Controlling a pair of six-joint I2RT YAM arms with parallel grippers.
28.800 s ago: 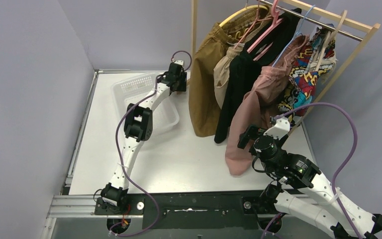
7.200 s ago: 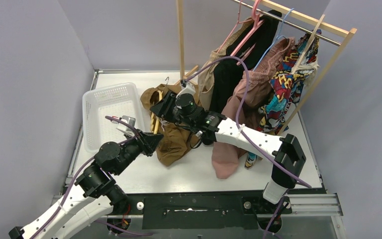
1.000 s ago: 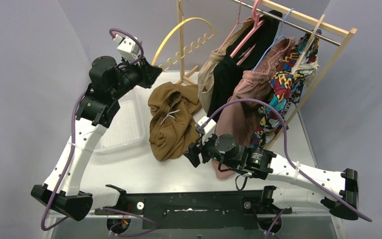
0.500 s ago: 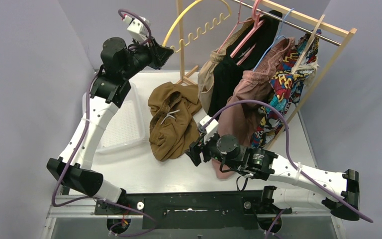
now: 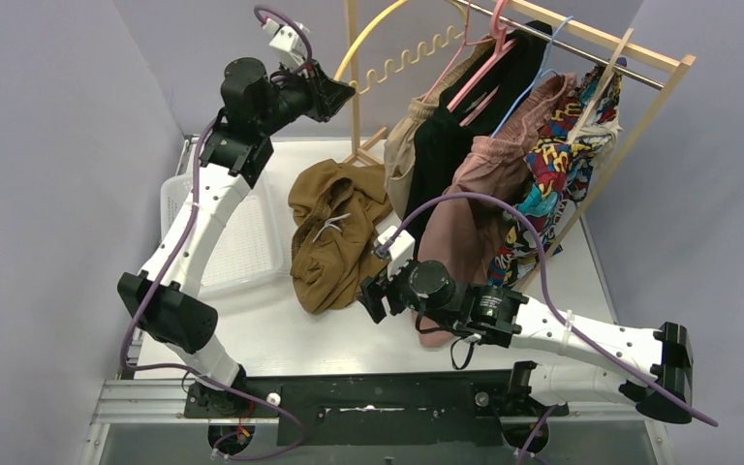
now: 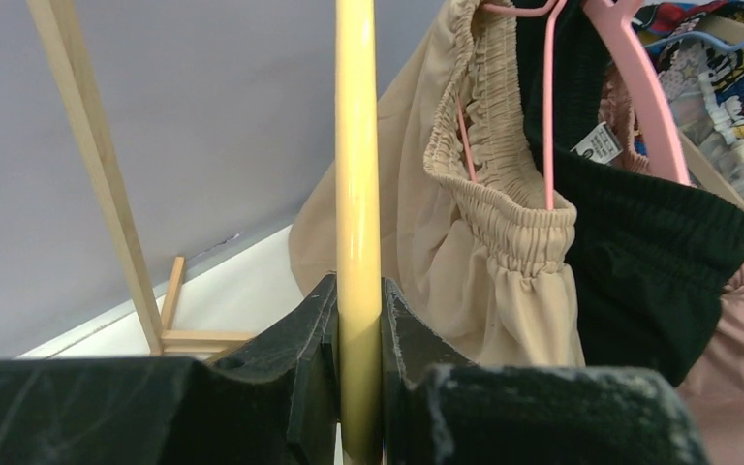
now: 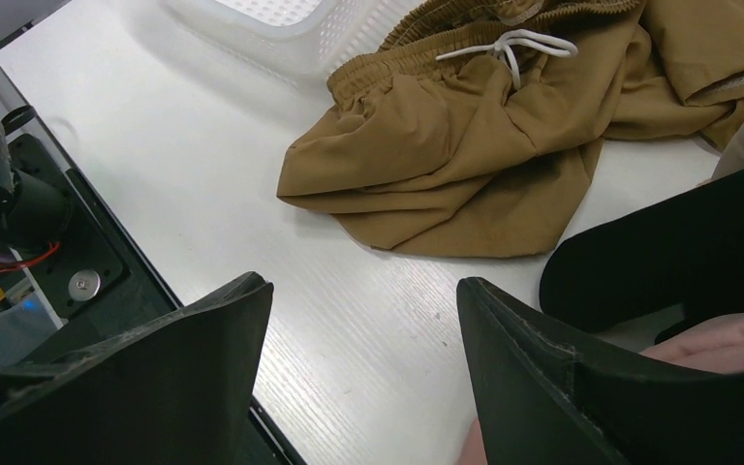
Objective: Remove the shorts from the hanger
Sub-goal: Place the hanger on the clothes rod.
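Left gripper lifts the bare yellow hanger toward the rack rail; a second ago we saw it lower, beside the wooden post, and half a second ago midway up. The wrist view shows the jaws clamped on the hanger's yellow bar, one finger on each side. The olive-brown shorts lie crumpled on the table just beside the white basket, where they lay a second ago, white drawstring up. We judge this pair done, with the emptied hanger likely going back on the rail. The right gripper has barely moved; it hovers low over the table near the olive pair, jaws spread wide and holding nothing. Still hung are the beige-tan shorts, the black shorts on a pink hanger, and the dusty pink shorts; we reckon the task is about a quarter done. A white label shows at the black waistband, its print too small to read; the comic-print garment carries lettering we cannot make out.
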